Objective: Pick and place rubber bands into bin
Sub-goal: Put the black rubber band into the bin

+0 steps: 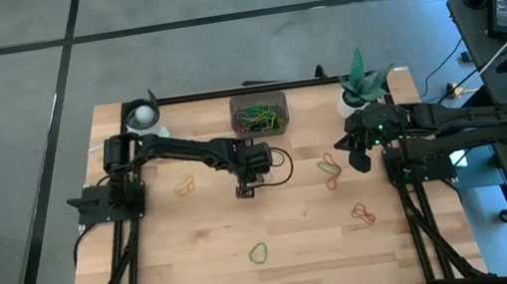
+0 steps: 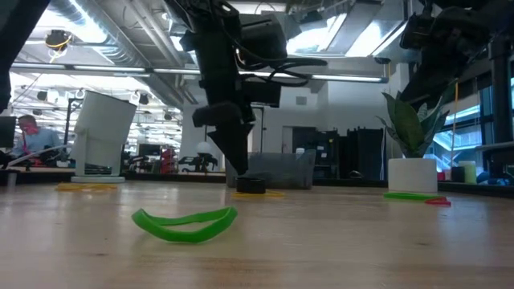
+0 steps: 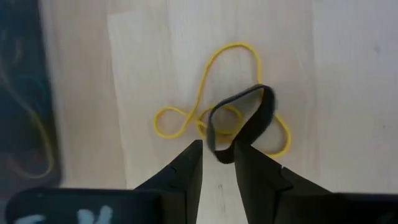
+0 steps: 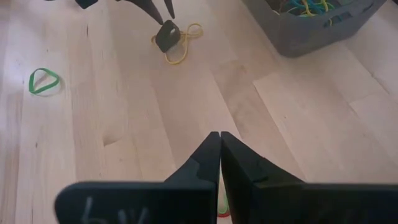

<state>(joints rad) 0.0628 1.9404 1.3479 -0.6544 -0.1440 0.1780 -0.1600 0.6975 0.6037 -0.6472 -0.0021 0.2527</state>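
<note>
While blur hides its grip, left gripper [image 3: 217,163] straddles an upright wide black rubber band [image 3: 239,124].
Fingers slightly apart; right gripper [image 4: 219,146] pressed together; band's loop stands over a flat thin yellow rubber band [image 3: 217,99].

I found no text, label, brand, number or sign that I could read in any view. Pale marks showed on the dark housing behind my left wrist's jaws and behind my right wrist's jaws, but I could not make them out as letters.
</note>
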